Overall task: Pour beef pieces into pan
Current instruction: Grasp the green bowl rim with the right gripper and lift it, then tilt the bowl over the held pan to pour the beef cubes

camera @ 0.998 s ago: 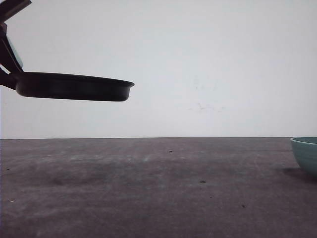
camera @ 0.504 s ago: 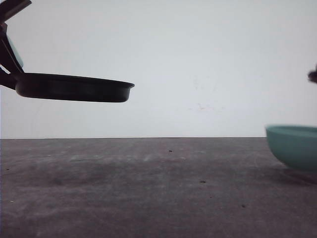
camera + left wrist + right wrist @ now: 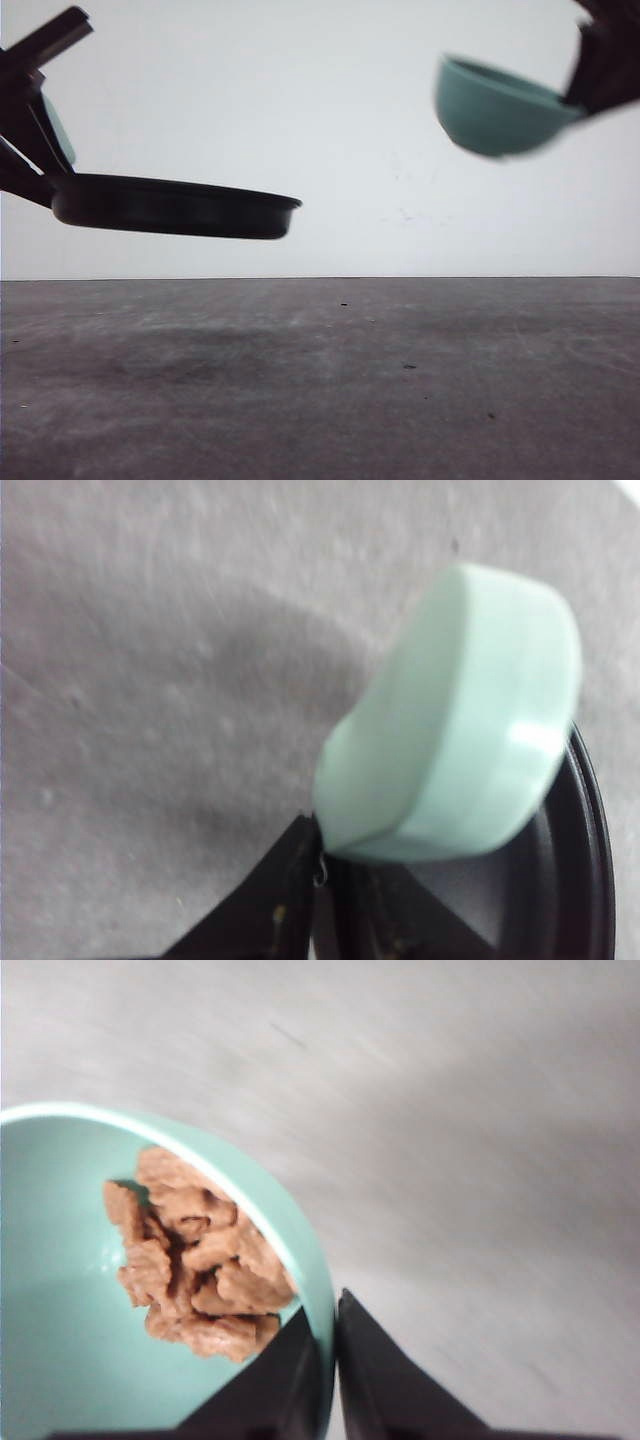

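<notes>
Brown beef pieces [image 3: 190, 1260] sit in the bowl [image 3: 60, 1360] pinched by the right tool [image 3: 330, 1360].

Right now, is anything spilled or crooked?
Nothing has spilled. The beef pieces all sit inside the teal bowl, which the right gripper holds tilted in the air. The left gripper holds the black pan nearly level. The table shows only small specks.

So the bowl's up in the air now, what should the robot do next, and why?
Probably carry the bowl sideways until it is over the pan. The right hand grips the bowl's rim with the beef pieces still inside, and the left hand holds the pan up by its handle, well off to the side.
</notes>
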Controlling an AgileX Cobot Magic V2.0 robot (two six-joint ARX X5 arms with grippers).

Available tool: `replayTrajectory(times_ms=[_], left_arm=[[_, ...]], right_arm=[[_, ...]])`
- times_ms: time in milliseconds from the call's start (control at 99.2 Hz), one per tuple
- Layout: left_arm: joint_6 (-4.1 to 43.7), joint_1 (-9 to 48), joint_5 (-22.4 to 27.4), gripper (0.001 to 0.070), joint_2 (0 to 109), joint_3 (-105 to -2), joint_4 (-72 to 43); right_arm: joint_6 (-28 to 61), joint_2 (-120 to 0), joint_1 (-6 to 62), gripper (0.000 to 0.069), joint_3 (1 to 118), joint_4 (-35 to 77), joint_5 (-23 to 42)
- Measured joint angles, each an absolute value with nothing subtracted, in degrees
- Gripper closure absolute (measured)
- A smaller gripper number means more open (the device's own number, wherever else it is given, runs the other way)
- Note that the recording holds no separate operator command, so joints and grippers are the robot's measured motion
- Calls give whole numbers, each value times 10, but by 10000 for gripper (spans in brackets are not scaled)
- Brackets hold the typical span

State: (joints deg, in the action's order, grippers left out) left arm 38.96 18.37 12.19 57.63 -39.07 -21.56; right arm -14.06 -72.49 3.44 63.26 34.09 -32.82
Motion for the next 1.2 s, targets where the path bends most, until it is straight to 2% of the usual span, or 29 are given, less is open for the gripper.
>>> replayTrajectory(times_ms=[222, 353, 595, 988, 1200], left_arm=[[416, 225, 122, 685, 601, -391, -186], [432, 255, 122, 685, 611, -391, -168], [456, 288, 122, 685, 618, -391, -145], [478, 288, 119, 685, 618, -392, -124], [483, 288, 119, 685, 618, -392, -122]], right_arm=[[-215, -692, 154, 674, 636, 219, -370], [-250, -694, 214, 674, 636, 171, -356], [-252, -694, 309, 674, 636, 121, -274], [-123, -694, 434, 674, 636, 121, -98], [-44, -694, 492, 674, 636, 121, 41]])
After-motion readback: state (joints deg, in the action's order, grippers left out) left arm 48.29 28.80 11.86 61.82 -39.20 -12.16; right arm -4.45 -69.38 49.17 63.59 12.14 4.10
